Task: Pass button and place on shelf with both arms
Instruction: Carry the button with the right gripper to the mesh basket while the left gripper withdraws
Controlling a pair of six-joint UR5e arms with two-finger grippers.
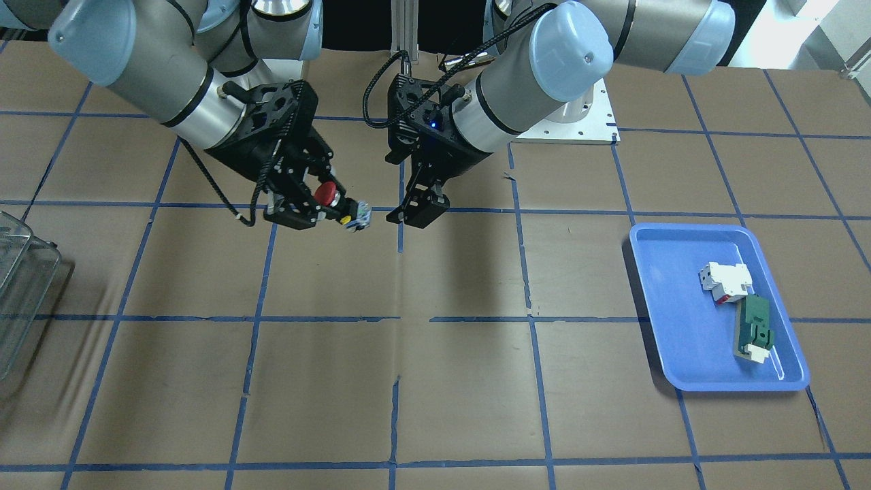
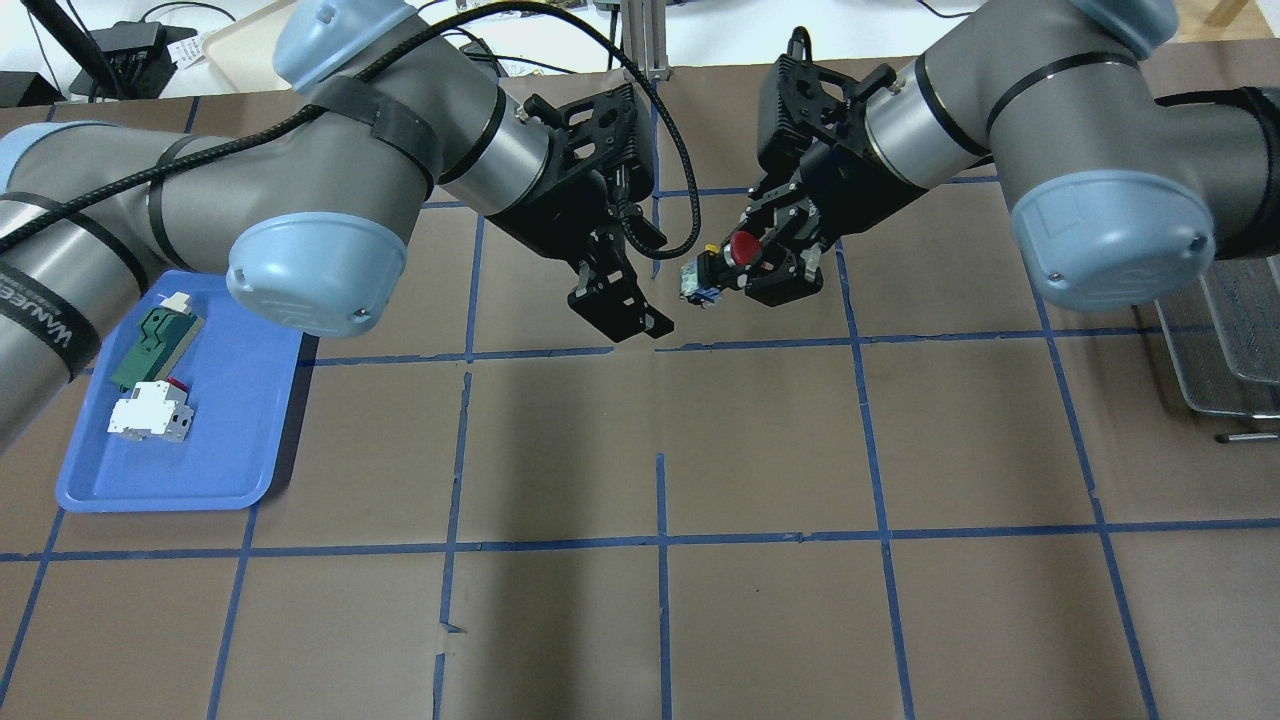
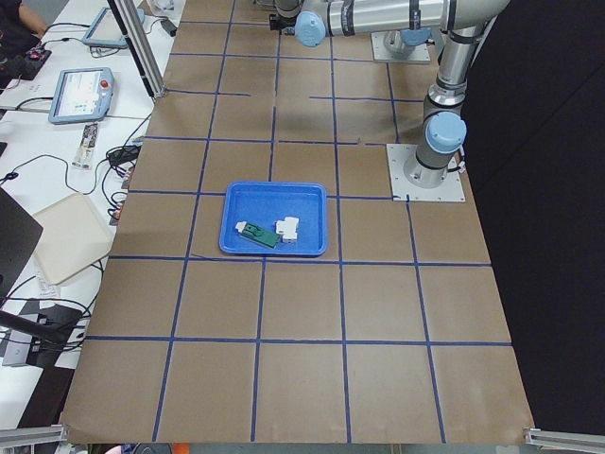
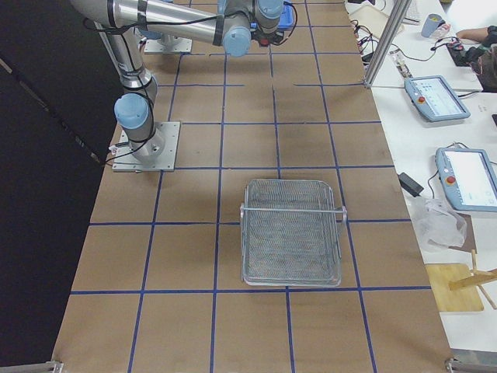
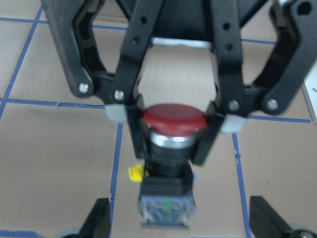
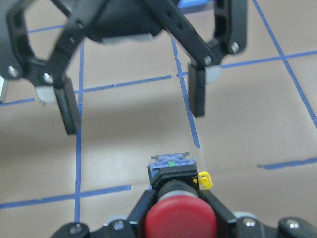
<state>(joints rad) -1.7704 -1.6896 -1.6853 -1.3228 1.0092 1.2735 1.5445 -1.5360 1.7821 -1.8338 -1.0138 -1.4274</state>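
Note:
The button [image 2: 743, 248] has a red mushroom cap and a black body with a blue-grey base. My right gripper [image 2: 760, 270] is shut on it and holds it above the table's middle, base pointing at the left gripper. In the front-facing view the button [image 1: 329, 194] sits in that gripper [image 1: 309, 207]. My left gripper [image 2: 625, 310] is open, a short way from the button's base and not touching it. The left wrist view shows the button [image 5: 173, 119] clamped between the right fingers. The right wrist view shows the cap [image 6: 178, 218] and the left fingers [image 6: 67, 111] spread wide.
A blue tray [image 2: 200, 480] on the robot's left holds a white-and-red block [image 2: 150, 415] and a green flat part [image 2: 155, 340]. A wire basket [image 4: 291, 233] stands on the robot's right, well in from the table's edge [image 2: 1220, 340]. Brown paper with blue tape lines covers the table.

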